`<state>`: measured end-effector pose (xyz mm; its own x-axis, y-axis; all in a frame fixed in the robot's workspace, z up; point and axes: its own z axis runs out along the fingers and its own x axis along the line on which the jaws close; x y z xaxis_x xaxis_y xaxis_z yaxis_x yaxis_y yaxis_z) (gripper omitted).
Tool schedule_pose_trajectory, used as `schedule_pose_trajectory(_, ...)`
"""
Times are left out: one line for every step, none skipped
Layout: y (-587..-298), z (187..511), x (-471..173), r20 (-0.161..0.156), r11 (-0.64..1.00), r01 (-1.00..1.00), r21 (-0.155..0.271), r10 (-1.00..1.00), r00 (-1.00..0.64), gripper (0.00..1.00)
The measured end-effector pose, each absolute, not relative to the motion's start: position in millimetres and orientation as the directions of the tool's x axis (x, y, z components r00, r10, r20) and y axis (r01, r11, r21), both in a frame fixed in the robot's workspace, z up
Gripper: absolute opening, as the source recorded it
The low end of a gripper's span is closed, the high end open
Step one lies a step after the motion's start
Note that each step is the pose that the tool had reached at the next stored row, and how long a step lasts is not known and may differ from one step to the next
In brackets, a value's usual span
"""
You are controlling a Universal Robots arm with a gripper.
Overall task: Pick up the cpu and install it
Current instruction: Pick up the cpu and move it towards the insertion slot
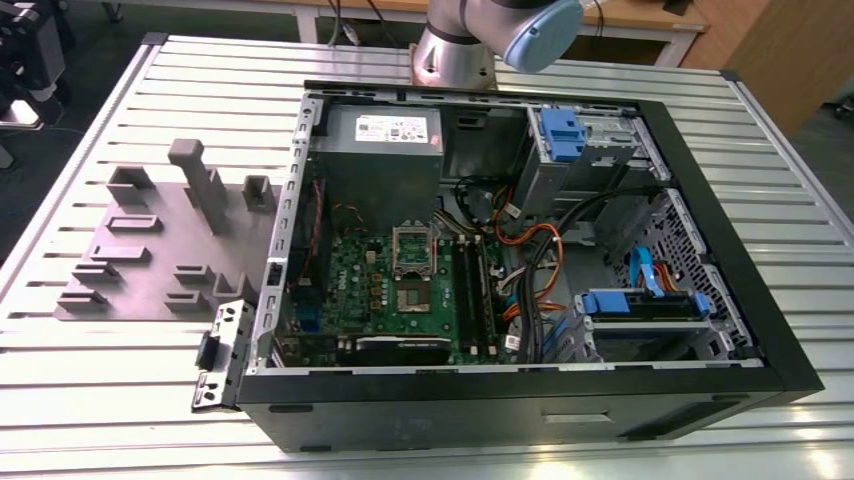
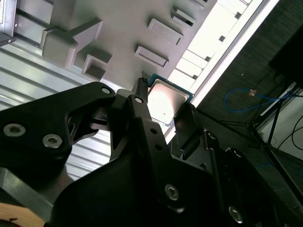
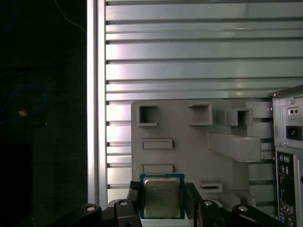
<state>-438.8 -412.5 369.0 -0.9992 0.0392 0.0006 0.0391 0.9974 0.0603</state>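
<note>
In both wrist views the cpu (image 3: 162, 195) (image 2: 166, 97), a small square chip with a silvery top and a thin green rim, sits between my black fingers. My gripper (image 3: 162, 202) (image 2: 163, 108) is shut on it, one finger (image 3: 134, 204) on each side. It hangs above the near edge of the grey plastic fixture plate (image 3: 189, 151) (image 2: 118, 28). In the exterior view the open socket (image 1: 412, 294), with its silver frame (image 1: 411, 243) raised, lies on the green motherboard inside the case.
The open black computer case (image 1: 747, 300) lies on the slatted metal table (image 1: 134, 380), with the fixture plate (image 1: 147, 250) at the exterior view's left. Cables, drive bays and a power supply (image 1: 380, 135) crowd the case. The arm's base (image 1: 454, 50) stands behind it.
</note>
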Motion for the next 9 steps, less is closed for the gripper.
schedule_pose_trajectory(-412.5, 369.3, -438.9, 0.001, 0.997, 0.039, 0.060, 0.039, -0.999, 0.47)
schedule_pose_trajectory(-412.5, 369.6, -438.8, 0.001, 0.997, 0.039, 0.060, 0.039, -0.999, 0.47)
schedule_pose_trajectory(-412.5, 369.9, -438.8, 0.001, 0.997, 0.039, 0.060, 0.039, -0.999, 0.47)
schedule_pose_trajectory(-412.5, 370.0, -438.8, 0.001, 0.997, 0.039, 0.060, 0.039, -0.999, 0.47)
schedule_pose_trajectory(-412.5, 370.4, -438.8, 0.001, 0.997, 0.039, 0.060, 0.039, -0.999, 0.47)
schedule_pose_trajectory(-412.5, 371.7, -438.8, 0.001, 0.997, 0.039, 0.060, 0.039, -0.999, 0.47)
schedule_pose_trajectory(-412.5, 371.8, -438.8, 0.001, 0.997, 0.039, 0.060, 0.039, -0.999, 0.47)
schedule_pose_trajectory(-412.5, 371.9, -438.8, 0.001, 0.997, 0.039, 0.060, 0.039, -0.999, 0.47)
schedule_pose_trajectory(-412.5, 372.1, -438.8, 0.001, 0.997, 0.039, 0.060, 0.039, -0.999, 0.47)
